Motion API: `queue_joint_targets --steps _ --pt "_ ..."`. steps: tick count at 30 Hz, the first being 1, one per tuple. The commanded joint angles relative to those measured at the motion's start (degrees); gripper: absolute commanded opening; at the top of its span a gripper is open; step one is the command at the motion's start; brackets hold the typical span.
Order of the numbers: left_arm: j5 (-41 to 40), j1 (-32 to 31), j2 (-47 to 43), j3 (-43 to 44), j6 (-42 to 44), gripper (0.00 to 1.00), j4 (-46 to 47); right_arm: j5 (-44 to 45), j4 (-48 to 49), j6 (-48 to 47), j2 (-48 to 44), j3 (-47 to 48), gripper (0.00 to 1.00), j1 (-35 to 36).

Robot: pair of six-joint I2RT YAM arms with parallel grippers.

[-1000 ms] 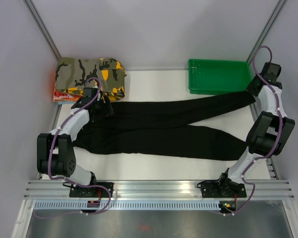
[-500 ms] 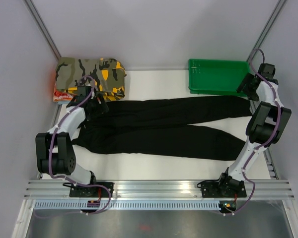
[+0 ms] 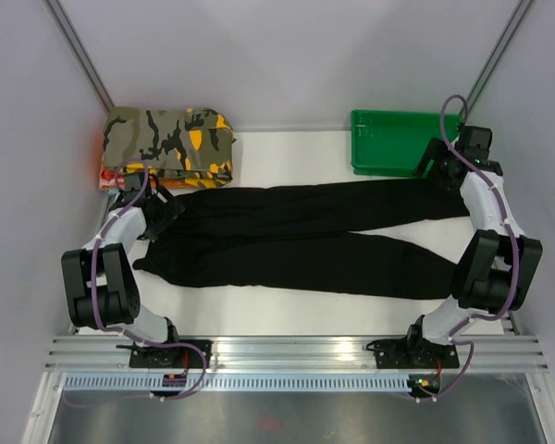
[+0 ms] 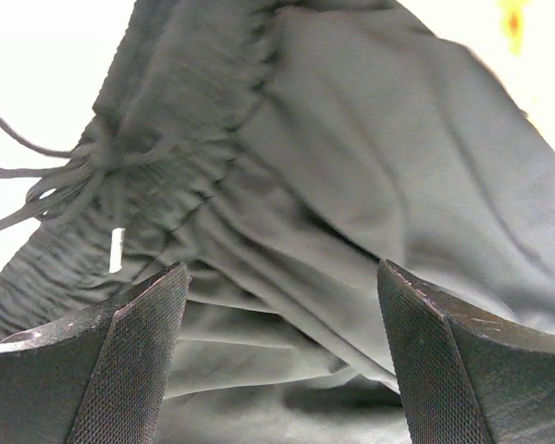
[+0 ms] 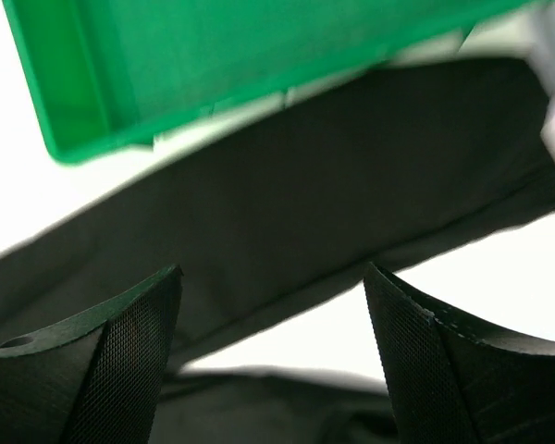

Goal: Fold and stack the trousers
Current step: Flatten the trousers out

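A folded camouflage garment sits in the far left corner, just beyond the waist of the trousers. A green tray stands at the far right, its near rim just beside the end of the farther leg. The black trousers lie flat across the white table, with the waist at the left and both legs running right. The left gripper hangs over the gathered waistband and its drawstring, jaws apart and empty. The right gripper hovers at the tray's near rim above the farther leg, jaws also apart and holding nothing. The right arm's elbow stands by the nearer leg's end. Bare table shows between garment and tray, and along the near rail.
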Motion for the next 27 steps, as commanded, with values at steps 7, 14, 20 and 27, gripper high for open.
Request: queue_joint_targets --steps 7,14,20,27 --pt "0.67 1.93 5.92 -3.50 -10.05 0.84 6.61 -3.65 5.52 5.27 -12.31 -14.76 0.86 1.36" --pt "-1.60 2.01 8.56 -5.43 -13.40 0.41 6.70 -3.91 5.35 6.24 -15.91 -18.89 0.86 1.54" --pt "-6.08 2.45 6.28 -7.63 -15.68 0.02 5.30 -3.74 5.35 6.33 -16.97 -19.78 0.86 1.54" --pt "-13.63 8.24 -3.73 -9.13 -13.76 0.02 -0.06 -4.70 6.31 7.65 -18.90 -21.18 0.86 1.54"
